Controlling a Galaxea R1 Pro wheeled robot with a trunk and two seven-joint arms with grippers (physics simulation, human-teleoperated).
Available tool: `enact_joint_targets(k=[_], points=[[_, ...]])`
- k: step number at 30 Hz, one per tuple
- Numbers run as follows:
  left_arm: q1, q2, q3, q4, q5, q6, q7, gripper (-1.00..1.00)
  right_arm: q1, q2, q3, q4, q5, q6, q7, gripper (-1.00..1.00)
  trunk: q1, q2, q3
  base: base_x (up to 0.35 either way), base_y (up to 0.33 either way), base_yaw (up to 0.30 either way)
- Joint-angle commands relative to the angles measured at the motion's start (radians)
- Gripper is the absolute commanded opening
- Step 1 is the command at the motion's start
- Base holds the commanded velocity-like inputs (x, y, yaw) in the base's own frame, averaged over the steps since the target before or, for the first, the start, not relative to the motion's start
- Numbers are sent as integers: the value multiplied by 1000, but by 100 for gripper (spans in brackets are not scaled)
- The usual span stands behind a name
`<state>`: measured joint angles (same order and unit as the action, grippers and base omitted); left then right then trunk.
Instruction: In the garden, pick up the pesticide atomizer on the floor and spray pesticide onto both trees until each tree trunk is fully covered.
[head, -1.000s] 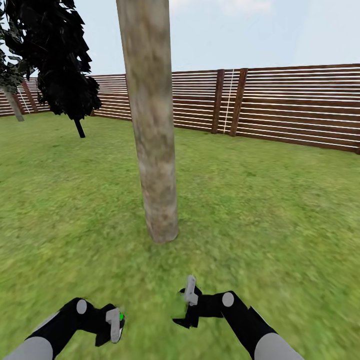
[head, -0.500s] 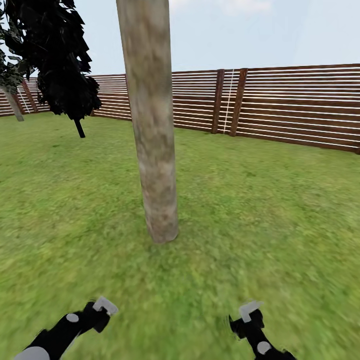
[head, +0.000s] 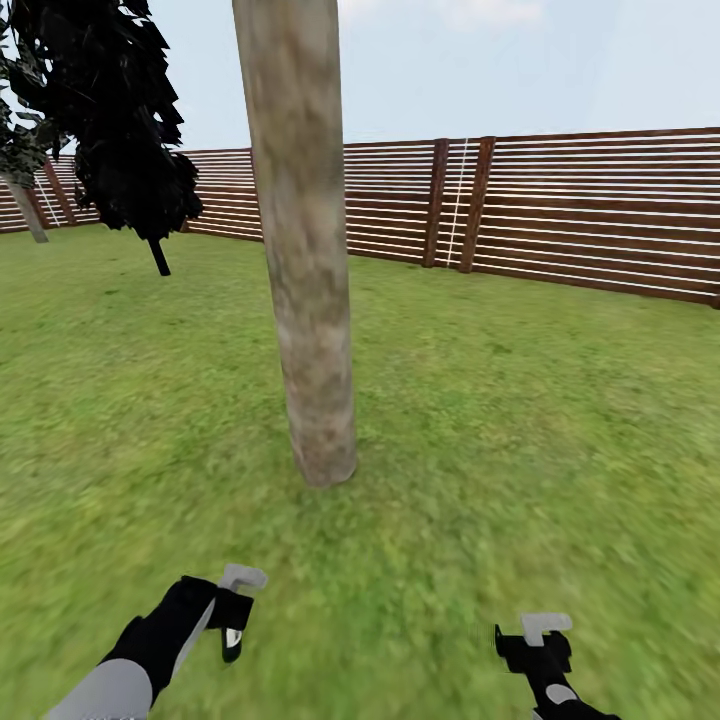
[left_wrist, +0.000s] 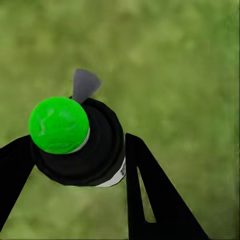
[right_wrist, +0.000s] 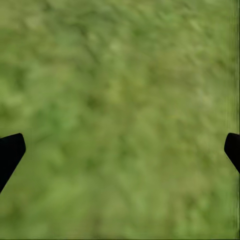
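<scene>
Left gripper (left_wrist: 75, 165) clamped on the pesticide atomizer (left_wrist: 82, 145): black fingers (left_wrist: 150, 190) pressed against either side of its round black body, bright green cap and a grey nozzle tab facing the left wrist camera, grass (left_wrist: 175, 65) behind. In the head view, same left gripper (head: 232, 610) low at 7 o'clock, a grey piece on top and a white sliver of the atomizer (head: 232, 638) just visible beneath the black housing. Right gripper (right_wrist: 120, 145) spread wide, only the two black fingertips (right_wrist: 10, 152) showing at the far edges of the right wrist view, nothing but grass between them; in the head view, right gripper (head: 540, 645) low at 5 o'clock, well apart from the left.

Thick mottled tree trunk (head: 305, 260) straight ahead at 12 o'clock, rooted in the lawn (head: 520, 420), apart from both grippers. Dark leafy tree (head: 110, 120) at 10 o'clock, a second pale trunk (head: 25, 210) at the far 9 o'clock edge. Brown slat fence (head: 580, 215) across the back from 10 to 3 o'clock.

Compared with half a second ago: left arm raised further into the head view, right gripper shifted slightly lower and rightward; compared with a second ago, both arms spread further apart. Trunk, fence and trees unmoved
</scene>
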<state>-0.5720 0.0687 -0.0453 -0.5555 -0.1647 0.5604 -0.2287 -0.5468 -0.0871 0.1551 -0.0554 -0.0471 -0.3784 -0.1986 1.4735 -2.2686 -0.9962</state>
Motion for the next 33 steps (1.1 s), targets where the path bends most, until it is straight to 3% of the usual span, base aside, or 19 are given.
enact_joint_targets(k=[1, 4, 7, 10, 12, 17, 22, 33], points=[[-1, -9, -3, -26, -19, 14, -6, -100, 1, -3, 9, 1, -5, -2, -5, 100, 0, 0, -1, 151, -66, 0], [-1, -19, 2, -78, -18, 48, 5, -100, 12, -6, 8, 2, -5, -2, -6, 100, 0, 0, -1, 233, -119, 0], [0, -28, 5, -95, -10, 56, 55, -100, 16, -5, 8, 14, -6, -2, -7, 100, 0, 0, -1, 274, -145, 0], [0, -64, 3, -98, -10, 55, 80, -100, 19, -4, 8, 25, -7, -2, -7, 100, 0, 0, -1, 210, -202, 0], [0, -70, 3, -98, -10, 54, 89, -100, 22, -3, 8, 26, -7, -2, -6, 100, 0, 0, -1, 123, -251, 0], [0, -70, 5, -100, -9, 53, 93, -100, 24, -1, 8, 26, -7, -2, -6, 100, 0, 0, -1, 124, -262, 0], [2, -72, 37, -135, -7, 55, 94, -100, 25, 1, 8, 26, -8, -2, -5, 100, 0, 0, -1, 266, -185, 0], [1, -72, 42, -139, -7, 58, 93, -100, 28, 1, 8, 26, -8, -2, -5, 100, 0, 0, -1, 326, -14, 0]])
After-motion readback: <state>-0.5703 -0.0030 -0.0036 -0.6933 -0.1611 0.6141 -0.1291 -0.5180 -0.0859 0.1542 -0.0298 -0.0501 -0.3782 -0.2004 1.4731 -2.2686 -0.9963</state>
